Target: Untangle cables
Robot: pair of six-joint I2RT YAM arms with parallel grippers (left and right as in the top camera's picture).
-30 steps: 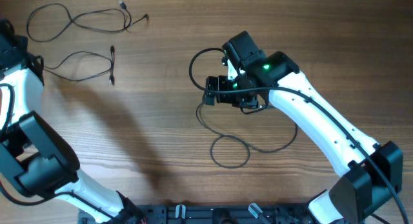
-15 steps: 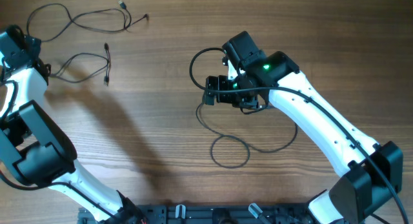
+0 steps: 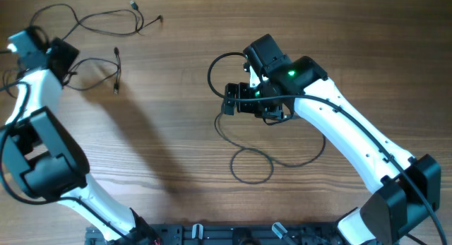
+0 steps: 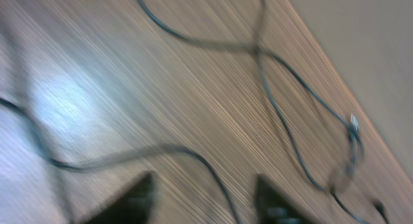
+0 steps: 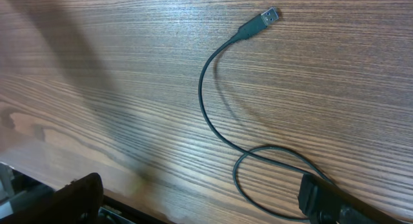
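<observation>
Cables [image 5: 201, 101], left arm [image 3: 34, 86] stretched to far corner, left gripper [image 4: 203, 185] open, right gripper [image 5: 200, 188] wide open above one

You've got three thin dark cables [image 3: 234, 167] lying apart: two wavy strands [image 3: 106, 14] at ten o'clock, one looped strand [image 5: 201, 98] near centre.

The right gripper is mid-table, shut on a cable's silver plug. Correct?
No. The right gripper is mid-table but open, its fingers wide apart; the silver plug of the cable lies free on the table, untouched. The right wrist view shows it.
</observation>
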